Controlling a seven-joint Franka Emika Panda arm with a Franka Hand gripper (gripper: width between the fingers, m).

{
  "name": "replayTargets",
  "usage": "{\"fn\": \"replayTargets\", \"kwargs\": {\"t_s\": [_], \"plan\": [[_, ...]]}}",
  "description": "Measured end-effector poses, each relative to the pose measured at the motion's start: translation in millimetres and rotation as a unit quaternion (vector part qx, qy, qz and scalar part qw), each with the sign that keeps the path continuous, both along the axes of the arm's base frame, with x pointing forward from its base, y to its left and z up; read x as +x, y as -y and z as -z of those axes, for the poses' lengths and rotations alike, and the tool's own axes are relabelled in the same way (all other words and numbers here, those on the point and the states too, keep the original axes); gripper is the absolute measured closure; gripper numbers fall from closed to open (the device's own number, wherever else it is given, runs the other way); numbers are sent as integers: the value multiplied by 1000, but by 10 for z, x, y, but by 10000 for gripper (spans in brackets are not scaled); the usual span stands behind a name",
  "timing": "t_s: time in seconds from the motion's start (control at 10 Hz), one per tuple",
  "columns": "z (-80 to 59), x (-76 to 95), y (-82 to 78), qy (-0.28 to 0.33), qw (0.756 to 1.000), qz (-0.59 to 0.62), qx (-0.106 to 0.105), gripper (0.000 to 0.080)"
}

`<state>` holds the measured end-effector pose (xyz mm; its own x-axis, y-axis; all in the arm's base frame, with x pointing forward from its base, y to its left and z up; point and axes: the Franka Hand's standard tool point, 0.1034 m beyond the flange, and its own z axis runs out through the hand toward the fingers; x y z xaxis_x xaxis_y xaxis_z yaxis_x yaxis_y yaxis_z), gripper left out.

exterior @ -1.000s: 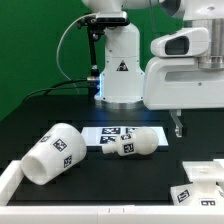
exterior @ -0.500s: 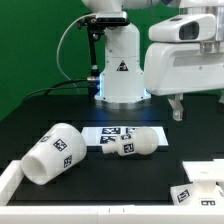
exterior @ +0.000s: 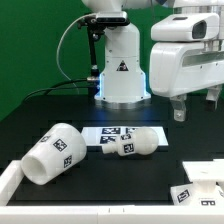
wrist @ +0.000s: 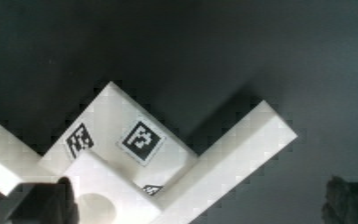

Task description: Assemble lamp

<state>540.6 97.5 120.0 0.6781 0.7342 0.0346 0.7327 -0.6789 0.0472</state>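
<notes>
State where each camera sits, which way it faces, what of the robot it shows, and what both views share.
Exterior view: off the arm, facing the pedestal across the table; shows the arm and the open tool above the table.
Wrist view: on the wrist, looking down at the table; two blurred dark fingers show.
Shared: the lamp base, small in the exterior view, close up in the wrist view.

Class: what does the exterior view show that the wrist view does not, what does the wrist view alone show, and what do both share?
Exterior only: the shade on its side, the bulb lying by the marker board, and the pedestal. Wrist only: a close look down on three tags of the base. Both: the base and the dark table.
</notes>
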Motion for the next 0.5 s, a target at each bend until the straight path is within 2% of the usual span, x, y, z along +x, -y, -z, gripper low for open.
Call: {"fn": "replayTargets", "kwargs": {"t_s": [0.1, 0.2, 0.3, 0.4, 0.5], "plan": [[51, -161, 85, 8, 997, -76, -3, 101], [127, -456, 213, 4, 991, -134, -6, 101], [170, -665, 346, 3, 982, -187, -9, 101], [227, -815, 440, 4, 971, -238, -13, 101], [256, -851, 455, 7, 965, -262, -15, 101]]}}
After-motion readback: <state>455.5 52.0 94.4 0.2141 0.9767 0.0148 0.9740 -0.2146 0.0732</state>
